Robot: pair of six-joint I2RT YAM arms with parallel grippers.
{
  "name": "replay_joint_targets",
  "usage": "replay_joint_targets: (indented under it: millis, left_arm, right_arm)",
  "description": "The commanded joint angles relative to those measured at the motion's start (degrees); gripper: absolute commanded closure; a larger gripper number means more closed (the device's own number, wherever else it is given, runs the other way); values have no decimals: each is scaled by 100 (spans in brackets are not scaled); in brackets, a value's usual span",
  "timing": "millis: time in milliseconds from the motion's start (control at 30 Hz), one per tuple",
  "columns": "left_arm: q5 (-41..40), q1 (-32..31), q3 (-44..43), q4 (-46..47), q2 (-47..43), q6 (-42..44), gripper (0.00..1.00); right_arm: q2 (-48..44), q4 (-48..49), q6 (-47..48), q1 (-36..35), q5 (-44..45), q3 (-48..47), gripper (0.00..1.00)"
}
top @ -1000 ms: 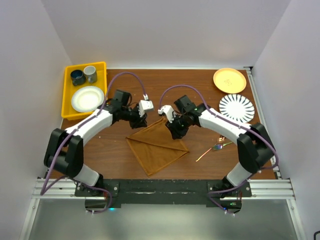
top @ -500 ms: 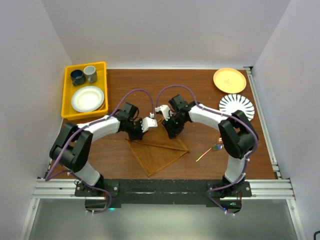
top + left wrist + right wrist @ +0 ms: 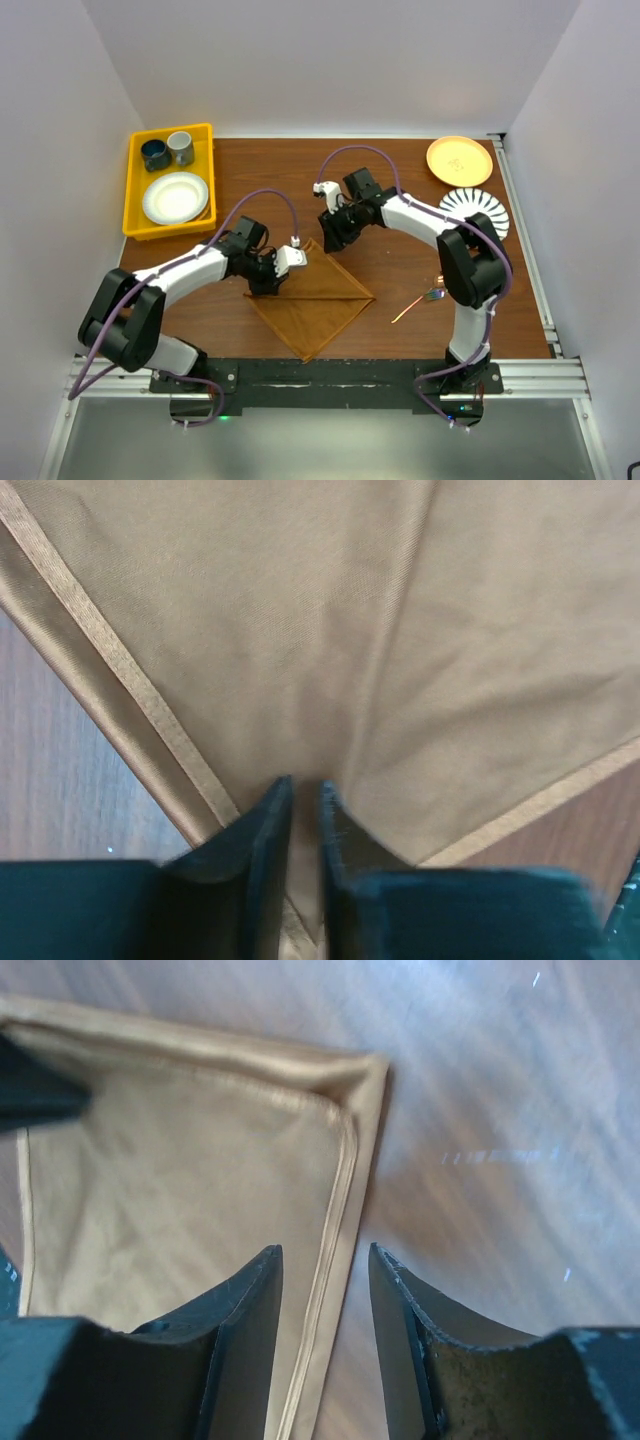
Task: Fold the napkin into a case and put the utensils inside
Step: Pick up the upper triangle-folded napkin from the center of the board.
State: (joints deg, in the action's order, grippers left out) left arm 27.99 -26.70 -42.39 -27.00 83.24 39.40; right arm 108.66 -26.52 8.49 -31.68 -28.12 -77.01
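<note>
The rust-brown napkin (image 3: 318,298) lies folded into a diamond on the table between the arms. My left gripper (image 3: 268,283) is down at its left corner. In the left wrist view its jaws (image 3: 305,792) stand close together with the cloth's corner (image 3: 300,660) lying flat under them, and creases run out from there. My right gripper (image 3: 331,236) hovers at the napkin's far corner. Its jaws (image 3: 325,1260) stand open astride the hemmed edge (image 3: 335,1190), holding nothing. The utensils (image 3: 427,299) lie on the table to the right of the napkin.
A yellow tray (image 3: 135,190) at the far left holds two cups and a white plate. A yellow plate (image 3: 459,160) and a striped plate (image 3: 478,214) sit at the far right. The table's right edge runs just past them.
My left gripper has come down and nearer at the napkin's left corner. My right gripper has let go of the cloth and drawn back toward the far corner. The napkin lies flatter and wider.
</note>
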Motion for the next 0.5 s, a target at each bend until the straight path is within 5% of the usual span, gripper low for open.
replay_joint_targets:
  millis: [0, 233, 467]
  left_arm:
    - [610, -11, -242, -156, -440, -257, 72]
    - [866, 85, -586, -24, -546, -704, 52]
    - [2051, 1411, -1235, 28, 95, -1170, 36]
  right_arm:
    - [435, 306, -234, -14, -176, -401, 55]
    - [849, 323, -313, -14, -282, -692, 57]
    - [1078, 376, -322, -14, -685, -754, 66]
